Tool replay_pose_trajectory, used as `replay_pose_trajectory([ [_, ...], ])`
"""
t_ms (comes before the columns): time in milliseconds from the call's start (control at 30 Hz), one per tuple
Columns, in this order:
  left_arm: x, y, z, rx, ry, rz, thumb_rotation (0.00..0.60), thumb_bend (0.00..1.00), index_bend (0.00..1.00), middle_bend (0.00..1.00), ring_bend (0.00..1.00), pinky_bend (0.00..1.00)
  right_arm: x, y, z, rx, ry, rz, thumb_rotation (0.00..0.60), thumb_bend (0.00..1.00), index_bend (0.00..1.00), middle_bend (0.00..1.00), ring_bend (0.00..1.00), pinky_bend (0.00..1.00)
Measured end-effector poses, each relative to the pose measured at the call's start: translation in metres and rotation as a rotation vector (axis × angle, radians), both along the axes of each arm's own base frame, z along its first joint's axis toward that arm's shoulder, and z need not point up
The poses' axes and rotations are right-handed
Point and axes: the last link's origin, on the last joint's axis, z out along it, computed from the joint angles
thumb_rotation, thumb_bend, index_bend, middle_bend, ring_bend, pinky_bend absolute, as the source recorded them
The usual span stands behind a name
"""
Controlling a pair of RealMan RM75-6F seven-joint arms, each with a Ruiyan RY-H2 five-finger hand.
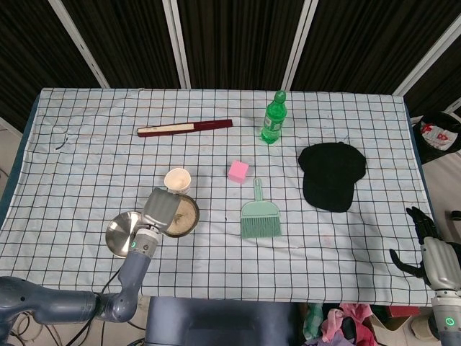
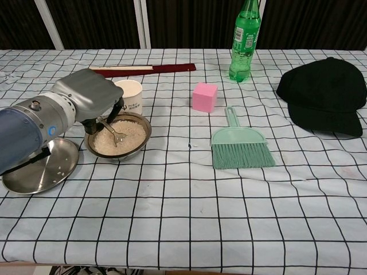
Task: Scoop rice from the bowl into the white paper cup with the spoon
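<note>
A metal bowl of rice sits left of centre on the checked cloth. Just behind it stands the white paper cup. My left hand hangs over the bowl's left side and holds a metal spoon whose head lies in the rice. My right hand hangs off the table's near right corner, fingers apart, holding nothing; only the head view shows it.
A steel lid lies left of the bowl. A pink cube, a green hand brush, a green bottle, a black cap and a dark red folded fan are spread across the table.
</note>
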Motion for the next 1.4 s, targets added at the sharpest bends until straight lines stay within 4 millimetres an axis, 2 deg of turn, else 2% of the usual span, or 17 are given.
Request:
replay_pose_trajectory([
  [500,-0.009,-0.001,0.015,0.023,-0.099,0.027,0.600,0.40,0.64,1.00,1.00,1.00,0.000,0.000,0.000,-0.001,0.005,0.003,0.600,0.30,0.06,0.00,0.00,0.21],
  [933,-0.027,-0.003,0.039,0.059,-0.145,0.054,0.600,0.40,0.64,1.00,1.00,1.00,0.000,0.000,-0.001,-0.001,0.011,0.006,0.600,0.30,0.06,0.00,0.00,0.21],
  [1400,-0.027,0.002,0.046,0.073,-0.151,0.063,0.600,0.40,0.64,1.00,1.00,1.00,0.001,0.000,0.000,-0.002,0.012,0.006,0.600,0.30,0.06,0.00,0.00,0.21],
])
